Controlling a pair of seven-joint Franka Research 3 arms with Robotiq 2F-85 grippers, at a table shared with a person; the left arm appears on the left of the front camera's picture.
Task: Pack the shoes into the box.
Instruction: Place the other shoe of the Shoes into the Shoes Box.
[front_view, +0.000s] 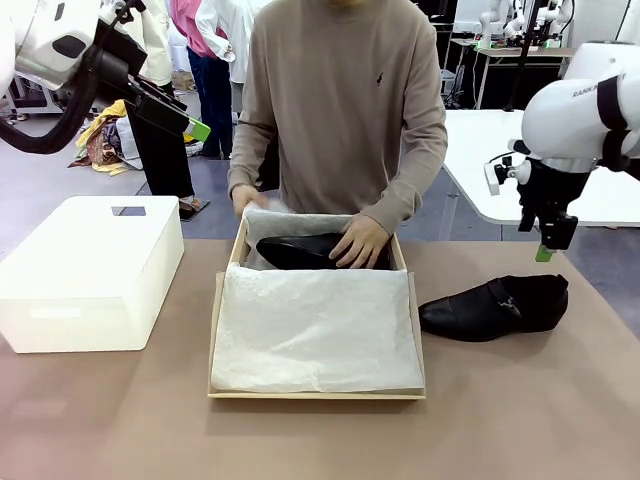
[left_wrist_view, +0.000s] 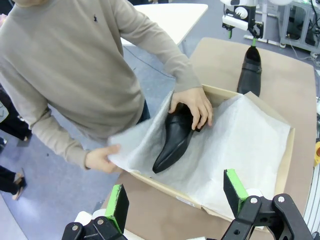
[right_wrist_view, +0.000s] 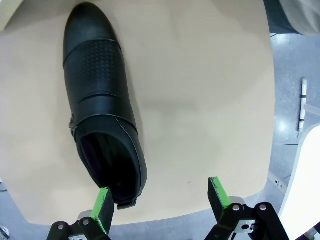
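Loose shoe (front_view: 495, 307) is seen on the counter (front_view: 520, 410) right of the box (front_view: 315, 396), just below the right hand (right_wrist_view: 161, 195), heel nearest, long axis run toward the box. Right hand is spread, empty; left hand (left_wrist_view: 175, 197) likewise, well apart. Other shoe (front_view: 300, 250) is pressed into the box by a person's hand (front_view: 360, 242), heel hidden.

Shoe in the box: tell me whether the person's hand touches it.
Touching. The left wrist view shows the hand resting on the shoe, fingers curled over its heel end.
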